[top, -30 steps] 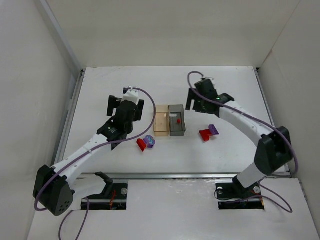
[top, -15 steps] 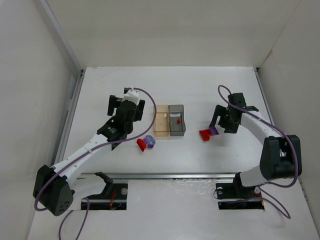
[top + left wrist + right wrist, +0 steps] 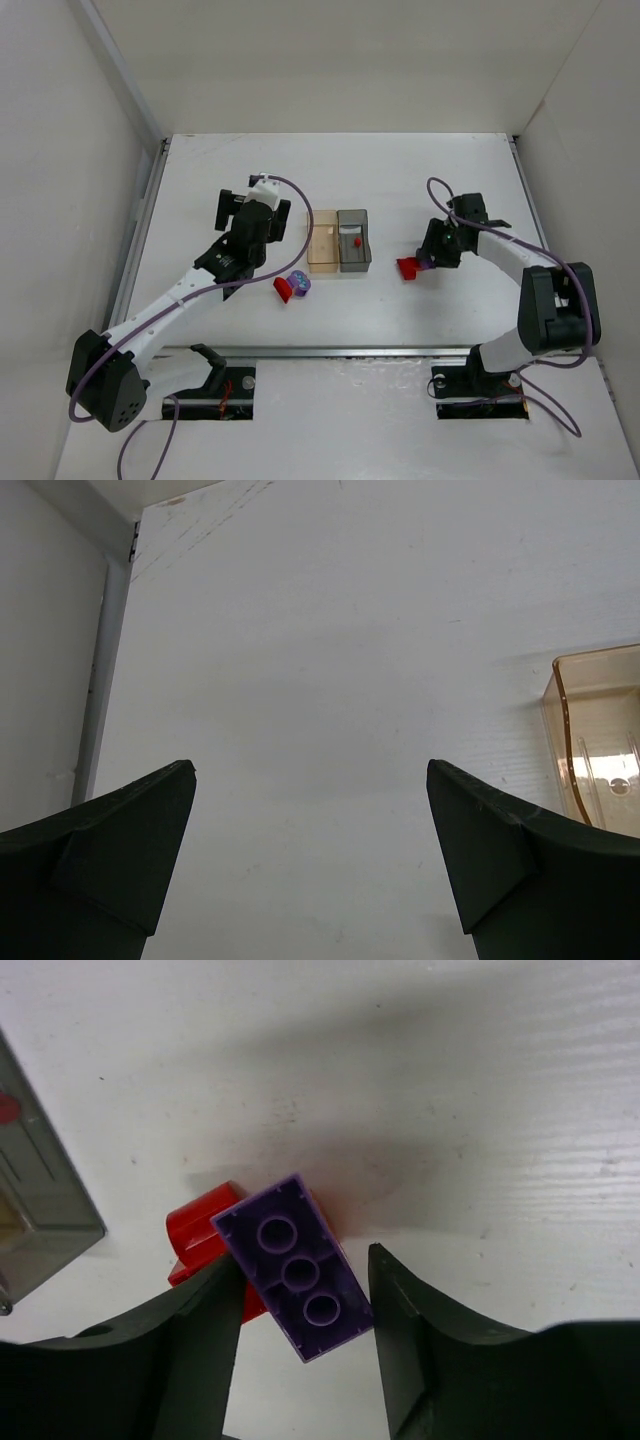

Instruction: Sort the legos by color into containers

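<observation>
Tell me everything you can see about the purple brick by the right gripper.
The purple brick is a small oblong of glossy plastic, hollow underside up, three round tubes in a row inside thin walls. It looks to rest on the white table, turned diagonally between the fingers of the right gripper, which hug its long sides; a firm grip cannot be confirmed. Its left edge touches or overlaps a red brick.

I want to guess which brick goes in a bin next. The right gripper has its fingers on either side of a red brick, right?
Not quite. The brick between the fingers of the right gripper is the purple brick, not a red one. The red brick lies right next to it, outside the fingers. The right wrist view shows this.
</observation>
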Controlling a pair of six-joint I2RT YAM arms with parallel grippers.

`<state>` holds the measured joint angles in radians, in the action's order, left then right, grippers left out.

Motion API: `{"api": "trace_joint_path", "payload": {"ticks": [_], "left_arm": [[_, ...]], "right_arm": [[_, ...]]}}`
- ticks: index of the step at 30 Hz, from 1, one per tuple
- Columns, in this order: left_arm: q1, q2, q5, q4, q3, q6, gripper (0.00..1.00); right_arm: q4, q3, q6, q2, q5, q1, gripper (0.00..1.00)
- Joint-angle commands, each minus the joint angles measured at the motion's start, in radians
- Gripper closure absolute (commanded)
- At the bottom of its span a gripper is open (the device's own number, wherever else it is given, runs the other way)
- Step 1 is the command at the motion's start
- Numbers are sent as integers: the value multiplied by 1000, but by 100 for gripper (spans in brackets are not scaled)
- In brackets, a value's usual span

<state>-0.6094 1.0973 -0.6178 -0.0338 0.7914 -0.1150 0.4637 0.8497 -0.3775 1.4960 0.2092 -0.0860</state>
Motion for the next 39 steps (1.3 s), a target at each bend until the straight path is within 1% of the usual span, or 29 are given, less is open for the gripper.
{"api": "trace_joint_path", "payload": {"ticks": [1,3,4,5,6,7,8,10,12,14,15,16,17,18,19,20,22,23,24,25,26,27,28,29,30,33,35,37,39], "left_arm": [[-6,-11,-3,-38,22,-12,0],[-6,-11,-3,-38,22,-22,0],[-6,-11,-3,-38,22,-22,2],[-6,-11,13,-38,22,-22,6],[-6,-11,24,-29,22,-22,9],[-6,-11,38,-29,22,-22,16],[-6,-11,76,-17,22,-32,20],[-15,-11,125,-17,31,-66,23],[-26,-2,232,-17,43,-112,23],[-35,7,349,-6,71,-217,21],[-35,7,510,5,83,-260,17],[-44,7,605,15,110,-306,4],[-44,7,694,24,123,-381,0],[-44,7,865,25,134,-405,0],[-44,16,939,14,144,-414,0],[-53,32,1001,-33,158,-414,0],[-53,74,1122,-93,172,-339,0],[-53,96,1147,-118,198,-316,0],[-62,117,1164,-145,216,-292,0],[-62,142,1203,-146,238,-263,0],[-62,185,1225,-146,282,-262,0],[-72,200,1245,-135,301,-262,0],[-87,213,1254,-135,314,-262,0],[-98,225,1254,-135,324,-262,0],[-122,225,1254,-121,333,-293,0],[-167,225,1178,-95,354,-351,0],[-190,234,1165,-55,355,-382,0],[-190,234,1153,-16,355,-393,5],[-190,234,1144,6,355,-413,14]], "right_arm": [[-63,-3,46,9,2,0,47],[-72,-14,55,9,2,0,61],[-73,-14,55,9,12,0,70],[-73,-14,64,9,12,0,85],[-73,-14,65,9,12,0,91],[-73,-24,65,9,21,0,97],[-82,-24,65,-2,21,0,100],[-82,-14,65,-26,35,0,100],[-59,1,65,-54,50,0,100],[-45,38,43,-115,61,0,100],[-45,54,32,-140,61,-12,100],[-33,70,19,-164,49,-21,100],[-19,104,5,-213,36,-47,100],[-19,121,-32,-233,24,-64,100],[-19,136,-56,-253,10,-84,100],[-19,162,-78,-270,-16,-134,100],[-8,190,-133,-292,-50,-191,100],[7,204,-152,-304,-94,-219,100],[21,231,-170,-304,-117,-277,100],[21,242,-201,-304,-135,-305,100],[21,252,-213,-304,-157,-332,100],[21,252,-224,-304,-169,-386,100],[21,268,-245,-304,-180,-408,100],[12,282,-245,-304,-180,-428,100],[12,282,-261,-295,-191,-445,100],[-13,305,-271,-275,-191,-497,100],[-13,324,-281,-266,-215,-531,100],[-13,324,-281,-257,-224,-541,100],[-23,324,-281,-256,-225,-541,100]]}}
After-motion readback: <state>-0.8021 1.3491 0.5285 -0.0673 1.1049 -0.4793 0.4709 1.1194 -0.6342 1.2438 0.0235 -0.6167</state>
